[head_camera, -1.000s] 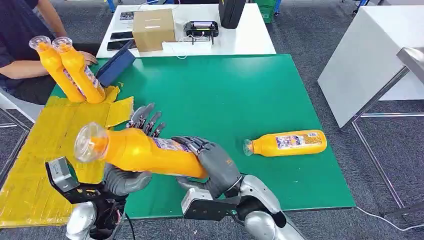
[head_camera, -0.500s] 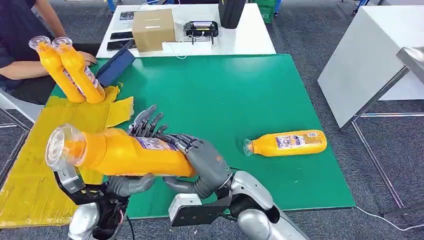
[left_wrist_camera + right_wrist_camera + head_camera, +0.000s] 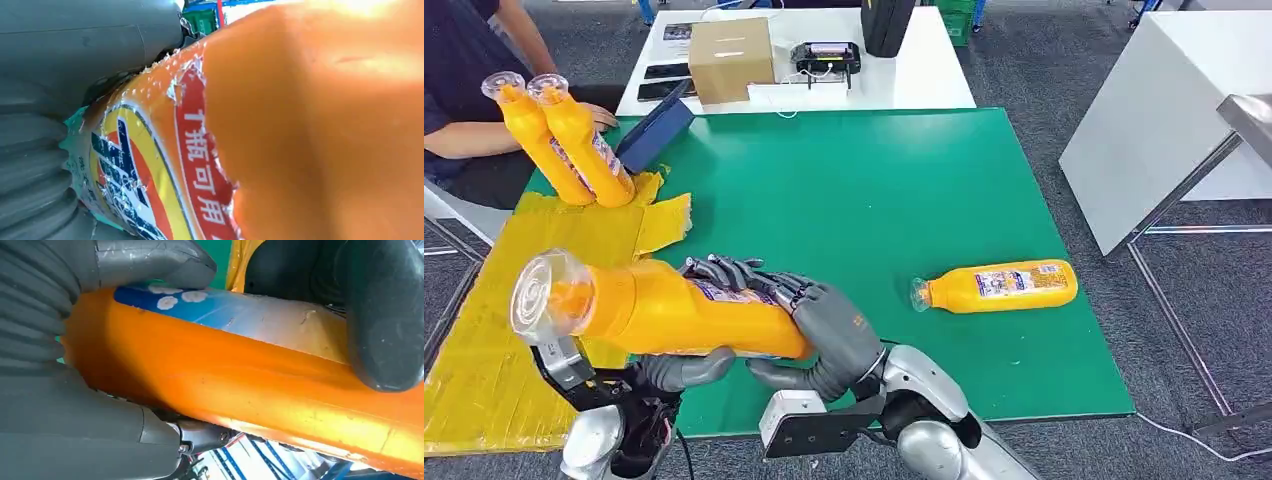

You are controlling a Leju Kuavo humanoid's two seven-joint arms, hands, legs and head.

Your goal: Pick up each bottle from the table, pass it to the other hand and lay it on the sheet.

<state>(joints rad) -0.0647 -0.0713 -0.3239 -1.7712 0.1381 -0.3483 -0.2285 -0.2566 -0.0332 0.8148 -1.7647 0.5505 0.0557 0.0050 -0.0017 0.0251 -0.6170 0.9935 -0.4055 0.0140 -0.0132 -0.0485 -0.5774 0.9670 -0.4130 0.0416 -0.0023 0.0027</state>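
Note:
Both hands hold one orange bottle (image 3: 664, 310) in the air over the table's near left corner, its clear cap end out over the yellow sheet (image 3: 484, 330). My right hand (image 3: 829, 335) grips the base end. My left hand (image 3: 682, 368) has its thumb under the middle and its fingers curled over the top of the label. Up close, the bottle's torn label (image 3: 150, 165) lies against the left hand (image 3: 75, 50). The right hand (image 3: 60, 415) wraps the orange body (image 3: 250, 385). A second orange bottle (image 3: 994, 287) lies on its side on the green table (image 3: 874, 190), to the right.
Two more orange bottles (image 3: 574, 140) lean together at the sheet's far end, next to a seated person's hand (image 3: 602, 115). A dark blue flat case (image 3: 656, 130) rests nearby. Behind stands a white table with a cardboard box (image 3: 731, 58). Another white table (image 3: 1164, 110) is at the right.
The held bottle has moved left, its cap end now over the sheet. My left hand's fingers, spread behind the bottle earlier, have curled down onto it. The right hand keeps its grip.

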